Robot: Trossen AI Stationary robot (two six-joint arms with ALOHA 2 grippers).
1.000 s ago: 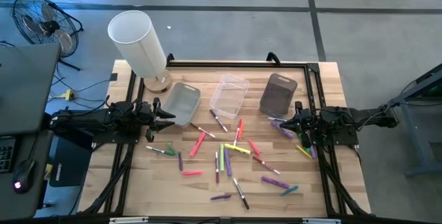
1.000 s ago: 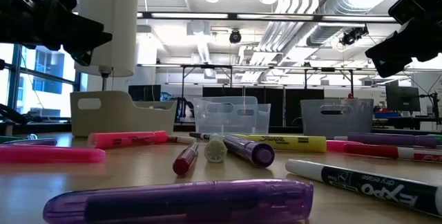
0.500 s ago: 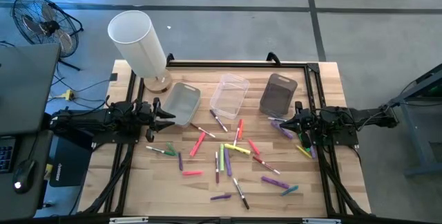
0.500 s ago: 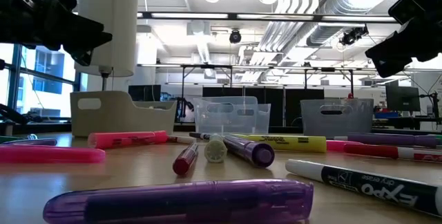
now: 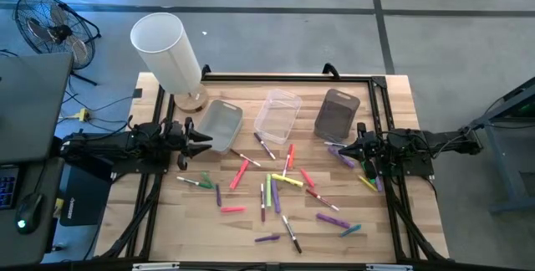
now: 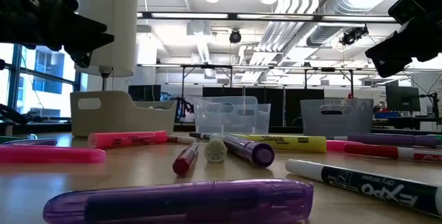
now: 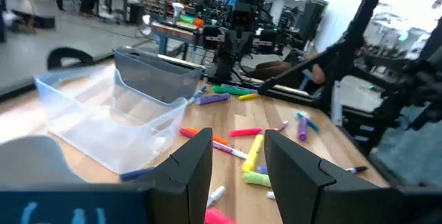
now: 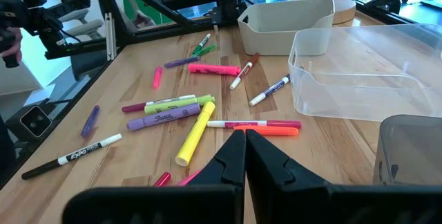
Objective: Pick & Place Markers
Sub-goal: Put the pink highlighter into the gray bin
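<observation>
Wooden, pale and slatted, the counter carried the thin capped markers — pink, yellow, purple, green — scattered just in front of the clear rectangular plastic bin. The left hand hovered left of that bin, fingers spread. The right hand hung right of it — fingers pressed together, holding nothing.
</observation>
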